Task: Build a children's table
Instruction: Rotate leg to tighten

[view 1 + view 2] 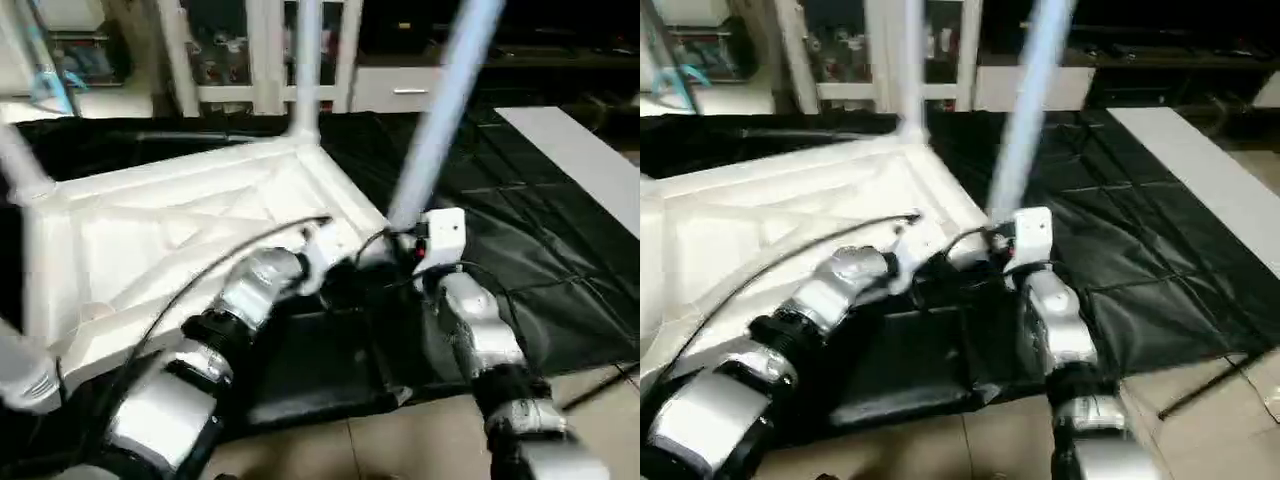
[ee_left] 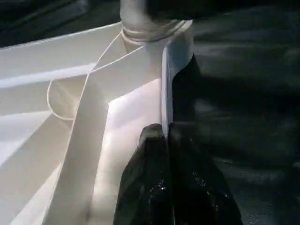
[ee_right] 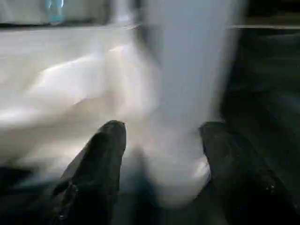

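Note:
The children's table top [image 1: 150,230] lies upside down on the black cloth, ribs showing. One leg [image 1: 305,60] stands upright in the far corner, another leg [image 1: 20,165] rises at the left, and a further one [image 1: 25,375] sits at the near left. A fourth leg [image 1: 440,110] leans to the right, with its base at the top's near right corner. My right gripper [image 3: 164,131] has a finger on each side of that base and is opening. My left gripper [image 2: 166,136] is shut on the top's thin rim [image 2: 165,84] just beside that corner.
The black cloth [image 1: 520,230] covers the work table, whose front edge meets a tiled floor [image 1: 400,440]. A white panel [image 1: 585,150] lies at the far right. White shelving [image 1: 250,50] stands behind. A black cable [image 1: 200,270] arcs over my left forearm.

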Controlling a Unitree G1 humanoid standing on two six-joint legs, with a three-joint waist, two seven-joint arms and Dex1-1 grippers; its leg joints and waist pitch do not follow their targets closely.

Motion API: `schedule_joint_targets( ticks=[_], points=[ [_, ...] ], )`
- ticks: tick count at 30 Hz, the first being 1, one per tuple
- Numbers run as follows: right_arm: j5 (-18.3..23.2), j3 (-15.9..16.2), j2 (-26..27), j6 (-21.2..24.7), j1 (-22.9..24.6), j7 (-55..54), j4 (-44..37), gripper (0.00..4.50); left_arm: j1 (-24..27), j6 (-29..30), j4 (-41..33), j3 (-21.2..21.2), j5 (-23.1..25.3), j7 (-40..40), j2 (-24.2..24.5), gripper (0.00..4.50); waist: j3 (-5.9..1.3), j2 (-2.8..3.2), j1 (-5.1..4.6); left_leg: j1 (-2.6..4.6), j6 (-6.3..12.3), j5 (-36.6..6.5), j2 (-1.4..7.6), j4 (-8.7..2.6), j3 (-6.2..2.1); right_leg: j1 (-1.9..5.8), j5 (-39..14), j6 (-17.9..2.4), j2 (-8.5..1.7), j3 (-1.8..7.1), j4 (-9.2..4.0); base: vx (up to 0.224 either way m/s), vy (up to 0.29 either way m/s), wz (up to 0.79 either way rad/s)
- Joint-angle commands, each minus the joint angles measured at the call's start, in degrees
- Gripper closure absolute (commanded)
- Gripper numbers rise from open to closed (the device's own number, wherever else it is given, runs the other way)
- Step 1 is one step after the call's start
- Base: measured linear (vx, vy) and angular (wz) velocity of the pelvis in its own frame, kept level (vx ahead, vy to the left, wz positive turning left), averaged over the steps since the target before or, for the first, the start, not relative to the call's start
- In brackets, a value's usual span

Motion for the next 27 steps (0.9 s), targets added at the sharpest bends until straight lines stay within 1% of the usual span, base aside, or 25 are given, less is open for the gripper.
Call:
schedule_joint_targets(
  ticks=[1,2,3,4,5,6,7,8,9,10,12,13,14,16,17,18,19,20,21,22,23,24,25,26,27],
  points=[
    [0.2,2.3,0.9,0.8,0.2,2.0,-1.7,1.43,-1.5,-4.4,-1.1,1.7,-1.2,2.9,-1.8,4.5,-3.92,-0.84,0.18,-0.28,1.74,-16.2,-0.38,-4.6,-0.29,3.23,-22.0,-5.8,-0.13,0.19,-4.4,0.0,0.0,0.0],
    [-0.1,1.7,-1.1,2.3,3.5,0.2,-7.2,1.43,-2.5,-6.9,1.1,1.2,-0.9,2.0,-2.0,4.5,-3.92,-0.56,0.22,-0.02,1.81,-15.1,-0.41,-4.46,-0.18,3.02,-19.8,-6.5,0.01,0.3,-4.32,0.0,0.0,0.0],
    [-0.4,1.7,-2.3,3.0,5.6,-0.4,-10.3,1.43,-3.3,-8.5,2.6,1.1,-0.7,1.7,-2.3,4.5,-3.97,-0.67,0.68,0.93,2.48,-13.9,-0.21,-4.0,0.34,2.33,-15.1,-8.2,0.27,0.57,-4.2,0.0,0.0,0.0],
    [-0.9,1.8,-3.0,3.1,7.2,-0.7,-12.4,1.43,-4.0,-9.9,3.8,1.2,-0.5,1.7,-2.5,4.5,-3.88,-0.76,1.09,1.09,3.59,-12.6,-0.32,-3.82,0.69,2.44,-11.5,-9.4,0.56,0.73,-3.97,0.054,0.008,0.12],
    [-1.0,1.9,-3.2,3.2,7.8,-0.8,-13.3,1.43,-4.3,-10.4,4.2,1.3,-0.4,1.8,-2.7,4.5,-3.93,-0.91,1.35,0.85,4.51,-11.4,-0.35,-3.75,0.75,2.83,-9.9,-10.1,0.35,0.81,-3.57,0.054,0.008,0.12],
    [-1.4,1.9,-3.7,3.3,9.0,-1.0,-14.8,1.43,-4.8,-11.3,5.0,1.3,-0.3,1.9,-2.9,4.5,-3.96,-0.62,1.3,0.52,4.77,-10.5,-0.44,-3.79,0.65,3.09,-9.3,-10.2,0.31,0.78,-3.37,0.0,0.0,0.0],
    [-1.6,1.8,-3.9,3.7,10.1,-1.3,-16.2,1.43,-5.3,-12.1,5.7,1.3,-0.3,1.8,-3.1,4.5,-4.02,-0.26,1.23,0.57,4.98,-9.8,-0.47,-3.7,0.74,3.03,-8.3,-10.3,0.38,0.74,-3.35,0.0,0.0,0.0],
    [-1.7,1.5,-4.1,4.6,11.9,-1.2,-18.9,1.43,-6.4,-13.6,7.0,1.3,-0.4,2.2,-3.5,4.5,-4.0,-0.42,1.24,0.69,5.16,-9.7,-0.52,-3.6,0.8,2.93,-7.9,-10.3,0.48,0.76,-3.45,0.0,0.0,0.0],
    [-1.7,1.5,-4.1,4.6,11.9,-1.2,-18.9,1.43,-6.4,-13.6,7.0,1.3,-0.4,2.2,-3.5,4.5,-4.05,-0.56,1.42,0.79,5.65,-9.7,-0.49,-3.53,0.83,3.04,-7.1,-10.7,0.36,0.82,-3.35,0.0,0.0,0.0],
    [-2.2,1.2,-4.2,5.2,12.8,-1.6,-20.4,1.43,-7.1,-14.7,8.0,1.4,-0.6,2.1,-3.9,4.5,-4.12,-0.36,1.32,0.69,5.75,-9.5,-0.48,-3.51,0.76,3.15,-6.6,-11.0,0.33,0.81,-3.15,0.0,0.0,0.0],
    [-2.8,1.0,-4.4,6.4,14.2,-2.5,-23.0,1.43,-8.5,-17.0,10.0,2.0,-0.6,3.8,-4.9,4.5,-3.99,-0.48,1.57,0.73,6.07,-9.5,-0.47,-3.52,0.81,3.16,-6.7,-11.4,0.34,0.79,-3.33,0.0,0.0,0.0],
    [-2.6,1.2,-4.7,7.0,14.6,-2.9,-23.9,1.43,-8.9,-17.3,10.8,2.9,-1.6,2.5,-5.5,4.5,-3.94,-0.52,1.67,0.86,5.99,-10.0,-0.43,-3.51,0.88,3.08,-7.5,-11.3,0.25,0.81,-3.45,0.0,0.0,0.0],
    [-2.4,1.4,-5.1,7.6,14.9,-3.1,-24.6,1.39,-9.2,-17.1,11.4,3.8,-2.4,1.9,-6.0,4.05,-3.91,-0.57,1.67,0.84,5.95,-10.2,-0.41,-3.55,0.84,3.15,-8.1,-11.2,0.22,0.79,-3.43,0.0,0.0,0.0],
    [-2.4,1.5,-5.7,8.1,15.3,-3.4,-25.3,1.39,-9.5,-16.9,11.8,5.4,-4.0,1.2,-6.5,3.94,-3.8,-0.56,1.71,0.75,5.61,-11.3,-0.4,-3.67,0.76,3.13,-10.7,-10.7,0.09,0.76,-3.69,0.0,0.0,0.0],
    [-2.3,1.4,-5.9,8.2,15.3,-3.4,-25.5,1.39,-9.6,-16.4,11.7,6.3,-5.1,0.9,-6.7,3.94,-3.92,-0.16,1.98,1.19,5.09,-12.4,-0.19,-3.71,0.74,2.83,-11.3,-11.5,-0.06,0.79,-3.83,0.0,0.0,0.0],
    [-2.3,1.1,-6.1,8.8,15.4,-3.2,-26.1,1.39,-9.5,-17.2,11.7,7.1,-6.0,0.5,-6.7,3.86,-3.86,-0.21,1.95,1.24,4.94,-12.7,-0.1,-3.71,0.73,2.69,-10.7,-12.0,0.05,0.76,-3.79,0.0,0.0,0.0],
    [-2.2,0.7,-6.3,9.0,15.3,-3.2,-26.3,1.39,-9.1,-17.0,11.2,7.9,-7.1,-0.1,-6.6,3.61,-3.8,-0.6,1.79,0.8,4.8,-13.0,-0.15,-3.79,0.62,3.04,-10.0,-11.9,0.07,0.65,-3.52,0.0,0.0,0.0],
    [-2.3,0.4,-6.3,9.3,15.4,-3.1,-26.6,1.39,-9.1,-17.0,11.2,8.5,-7.8,-0.5,-6.6,3.56,-3.75,-0.72,1.59,0.71,4.85,-13.3,-0.15,-3.83,0.64,3.05,-10.2,-11.5,0.05,0.63,-3.59,0.0,0.0,0.0],
    [-2.3,0.2,-6.2,9.5,15.3,-3.1,-26.8,1.39,-9.0,-17.1,11.2,8.9,-8.3,-0.8,-6.4,3.54,-3.69,-1.19,1.48,0.62,5.02,-13.5,-0.23,-3.79,0.7,3.06,-10.8,-11.2,0.09,0.61,-3.72,0.0,0.0,0.0],
    [-2.3,0.0,-6.3,10.0,15.2,-3.1,-27.2,1.39,-8.7,-17.0,10.6,10.0,-9.5,-1.2,-6.0,3.48,-3.73,-1.22,1.48,0.57,5.08,-13.3,-0.27,-3.75,0.66,3.17,-11.1,-10.9,0.02,0.62,-3.58,0.0,0.0,0.0],
    [-2.2,-0.1,-6.5,10.5,15.2,-3.1,-27.6,1.39,-8.4,-16.2,10.0,11.2,-10.6,-2.1,-5.6,3.48,-3.73,-1.47,1.3,0.4,5.16,-12.4,-0.33,-3.79,0.6,3.26,-11.8,-10.4,-0.05,0.59,-3.61,0.0,0.0,0.0],
    [-2.1,-0.1,-6.6,10.6,15.3,-3.0,-27.7,1.39,-8.3,-16.0,9.6,11.3,-10.7,-2.1,-5.3,3.34,-3.73,-1.31,1.21,0.38,5.05,-12.2,-0.34,-3.77,0.58,3.26,-11.8,-10.4,-0.04,0.59,-3.54,0.0,0.0,0.0],
    [-2.0,0.0,-6.7,10.7,15.3,-2.8,-27.9,1.39,-7.9,-15.4,8.6,11.7,-11.1,-2.3,-4.7,3.19,-3.76,-1.73,1.2,0.41,5.08,-11.6,-0.25,-3.65,0.59,3.3,-11.2,-10.5,-0.08,0.58,-3.35,0.0,0.0,0.0],
    [-1.8,0.1,-6.9,10.9,15.4,-2.6,-28.2,1.39,-7.6,-15.1,7.9,12.1,-11.1,-2.4,-4.1,3.1,-3.69,-1.76,1.03,0.37,5.21,-11.0,-0.24,-3.63,0.61,3.27,-10.3,-10.6,-0.01,0.61,-3.29,0.0,0.0,0.0],
    [-1.3,0.6,-7.9,11.1,16.0,-1.4,-28.9,1.39,-4.7,-9.6,2.1,11.6,-11.9,-7.4,-1.3,3.09,-3.69,-2.2,1.08,0.43,5.25,-10.6,-0.2,-3.59,0.66,3.28,-10.0,-10.7,-0.03,0.57,-3.24,0.0,0.0,0.0]
  ],
)
